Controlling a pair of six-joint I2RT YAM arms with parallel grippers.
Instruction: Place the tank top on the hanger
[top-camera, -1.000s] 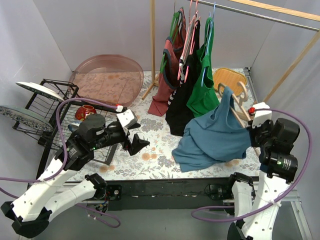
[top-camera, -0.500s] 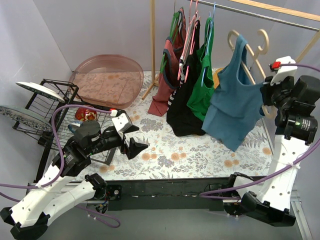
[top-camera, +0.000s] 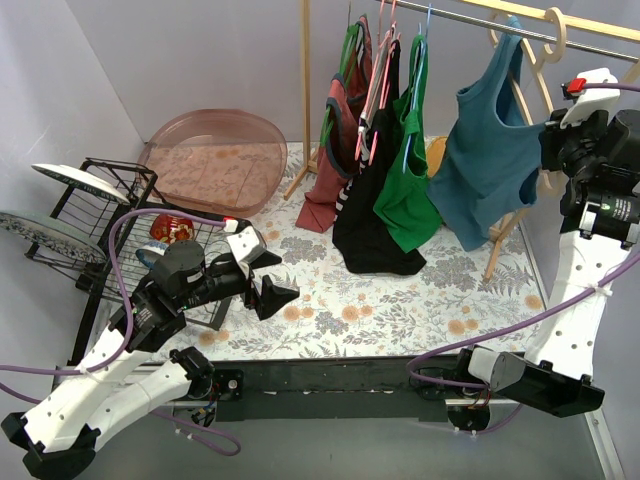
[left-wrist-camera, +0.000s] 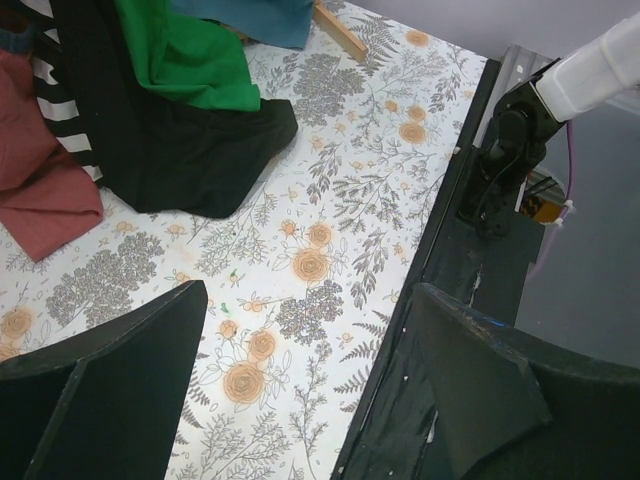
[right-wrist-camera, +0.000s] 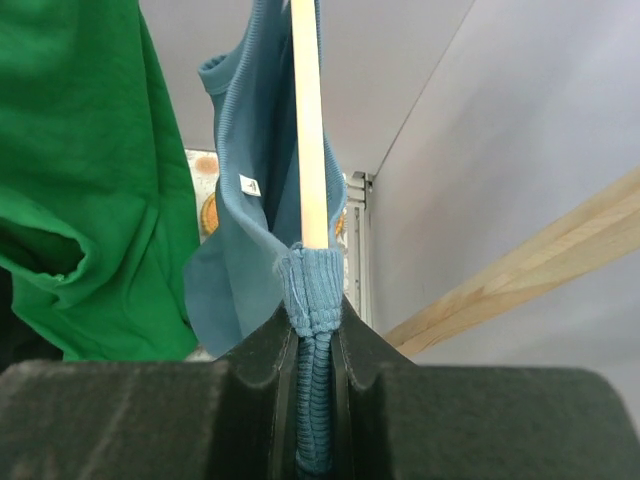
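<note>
The teal tank top hangs draped on the pale wooden hanger, high at the right. The hanger's rounded hook is level with the rack's rail; I cannot tell if it rests on it. My right gripper is shut on a ribbed strap of the tank top where it wraps the hanger's arm. My left gripper is open and empty, high over the floral table; its jaws stand wide apart.
A wooden rack with a rail holds a red-brown top, a black top and a green top on thin hangers. A pink tub stands at the back left. A wire dish rack holds plates and a red bowl.
My right arm has lifted the hanger with the tank top from the table's right side up to rail height. The left arm has barely moved.
</note>
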